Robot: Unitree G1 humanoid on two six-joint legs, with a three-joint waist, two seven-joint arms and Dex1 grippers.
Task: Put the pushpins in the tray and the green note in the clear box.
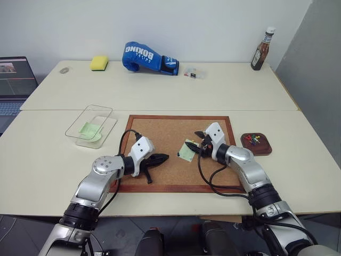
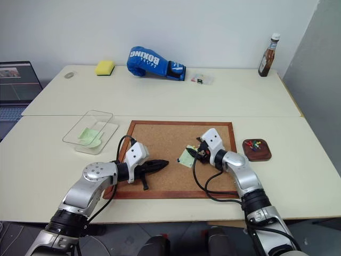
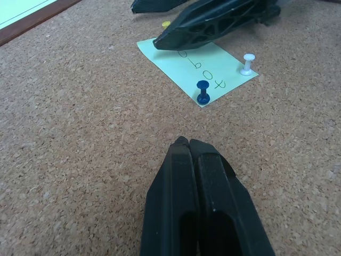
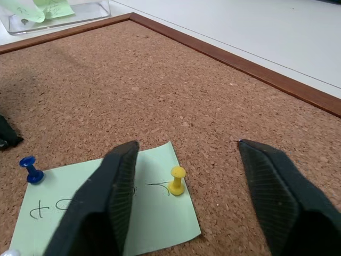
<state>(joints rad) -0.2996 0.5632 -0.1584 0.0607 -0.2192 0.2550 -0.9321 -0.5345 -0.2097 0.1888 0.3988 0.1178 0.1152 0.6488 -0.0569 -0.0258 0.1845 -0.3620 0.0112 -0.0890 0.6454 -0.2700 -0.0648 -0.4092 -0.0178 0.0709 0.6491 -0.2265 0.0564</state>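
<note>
A: Biggest first?
B: Two cream tables (image 1: 160, 96) pushed together. On the near one, a wood-framed corkboard (image 1: 160, 133) in the middle.
A: Back table?
B: Blue boxing glove (image 1: 144, 57), yellow sponge (image 1: 99, 63), sauce bottle (image 1: 262, 50) at the far right, tiny clear case (image 1: 194, 73) w/ dark bits. Laptop (image 1: 13, 80) off the left edge.
A: Clear box?
B: Left of the corkboard, just beside its far left corner (image 1: 91, 125); pale green paper already lying inside.
A: Tray?
B: Right of the board, reddish-brown (image 1: 256, 143), a few coloured pins in it.
A: Green note?
B: Flat on the cork, right of centre (image 4: 106, 213), handwriting on it. Pinned by a yellow pushpin (image 4: 177, 180), a dark blue pushpin (image 3: 202, 92) and a white pin (image 3: 248, 64), all upright.
A: Grippers?
B: Right gripper (image 4: 186, 176) low over the note, fingers apart, yellow pin between them, not touching it. Left gripper (image 3: 184, 144) on the board's left part, fingers pressed together, holding nothing, tip pointing at the note.
</note>
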